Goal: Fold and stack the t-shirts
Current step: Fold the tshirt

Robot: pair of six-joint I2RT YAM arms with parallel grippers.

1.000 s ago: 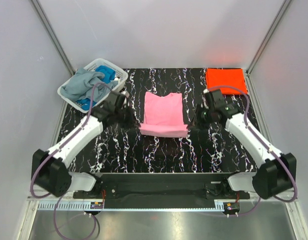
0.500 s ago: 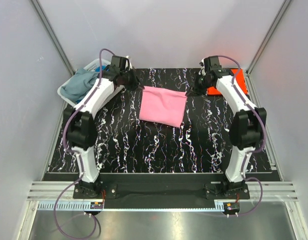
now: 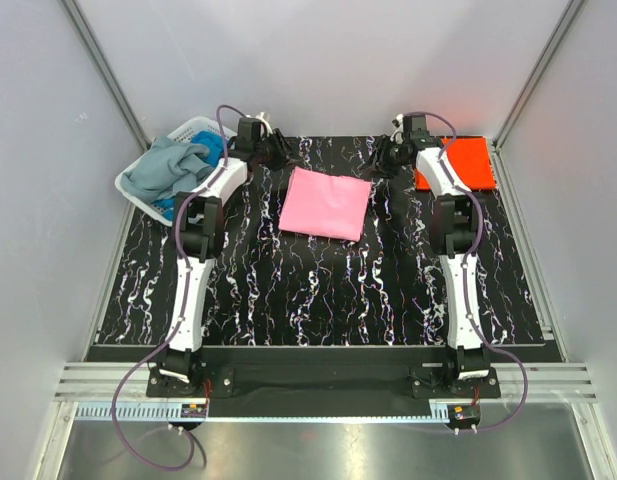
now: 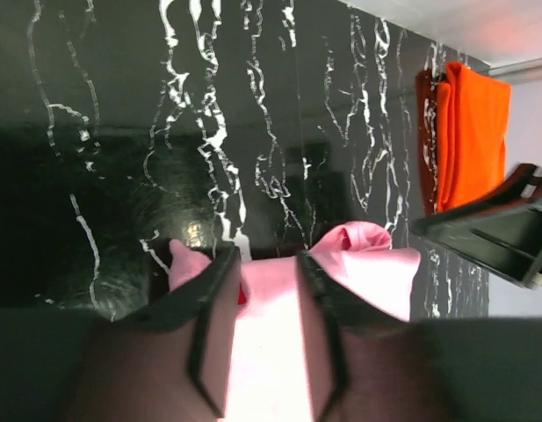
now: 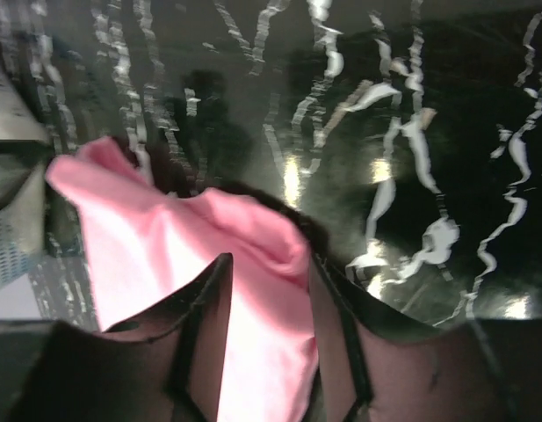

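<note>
**Pink shirt set down at the far edge: snag risk on let-go**

The black marbled table (image 3: 318, 290) carries the work. Both arms reach at full stretch to its far edge.

The white basket (image 3: 193, 127) stands at the far left corner. It holds a grey-blue shirt (image 3: 163, 170) and a blue shirt (image 3: 167, 206), heaped and unfolded.

The pink shirt (image 3: 325, 203) lies folded in the far middle of the table, slightly skewed. It lies apart from the folded orange shirt (image 3: 458, 163) at the far right corner. Nothing is stacked yet.

The left gripper (image 4: 263, 255) has its fingers parted over the shirt's far left corner, and pink cloth shows in the gap. The right gripper (image 5: 269, 264) is likewise spread over the far right corner. There the cloth rises in a small hump between the fingers.

Judged risks, in order of weight:
- Pulling either arm back low could catch a corner on a finger. The drag would open the fold.
- The hump at the right corner may settle as a crease or flip over, which would leave an untidy edge.
- The skew may carry into the stack when this shirt goes onto the orange one.
- The tangled pair in the basket may come out together.
</note>
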